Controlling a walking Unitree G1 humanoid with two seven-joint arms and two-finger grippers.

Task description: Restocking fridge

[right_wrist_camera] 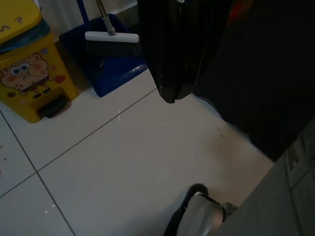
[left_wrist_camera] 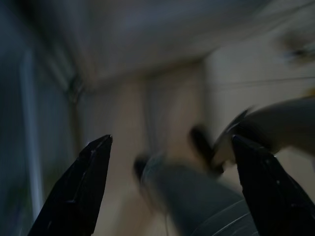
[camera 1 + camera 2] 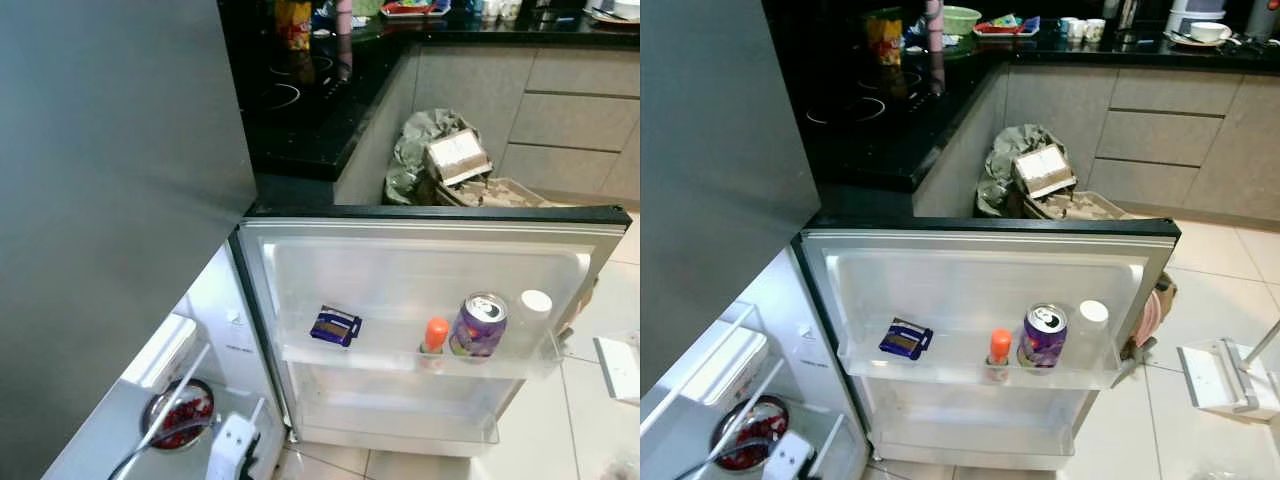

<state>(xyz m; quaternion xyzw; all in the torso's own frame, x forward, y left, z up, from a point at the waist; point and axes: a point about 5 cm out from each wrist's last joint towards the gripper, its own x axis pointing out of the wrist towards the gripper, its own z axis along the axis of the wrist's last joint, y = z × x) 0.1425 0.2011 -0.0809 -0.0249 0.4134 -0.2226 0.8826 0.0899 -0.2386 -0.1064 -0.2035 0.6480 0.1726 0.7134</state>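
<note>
The fridge door [image 3: 430, 222] stands wide open in front of me. Its upper door shelf [image 3: 400, 358] holds a dark blue packet [image 3: 335, 326], a small orange-capped bottle [image 3: 435, 336], a purple drink can [image 3: 479, 325] and a white-capped bottle [image 3: 535, 303]. The lower door shelf [image 3: 970, 437] looks bare. Inside the fridge, at lower left, sit a bowl of red food [image 3: 180, 413] and a white box [image 3: 725, 365]. In the blurred left wrist view my left gripper [image 2: 170, 187] hangs open over the floor. My right gripper [image 1: 170, 96] hangs shut above the white tiles.
A black counter with a hob [image 3: 300, 95] runs behind the door. A stuffed bin bag with cardboard [image 3: 445, 155] stands by the cabinets. A white dustpan [image 3: 1225, 378] lies on the floor at right. A yellow pedal bin [image 1: 29, 64] and blue dustpan [image 1: 110, 64] stand near the right arm.
</note>
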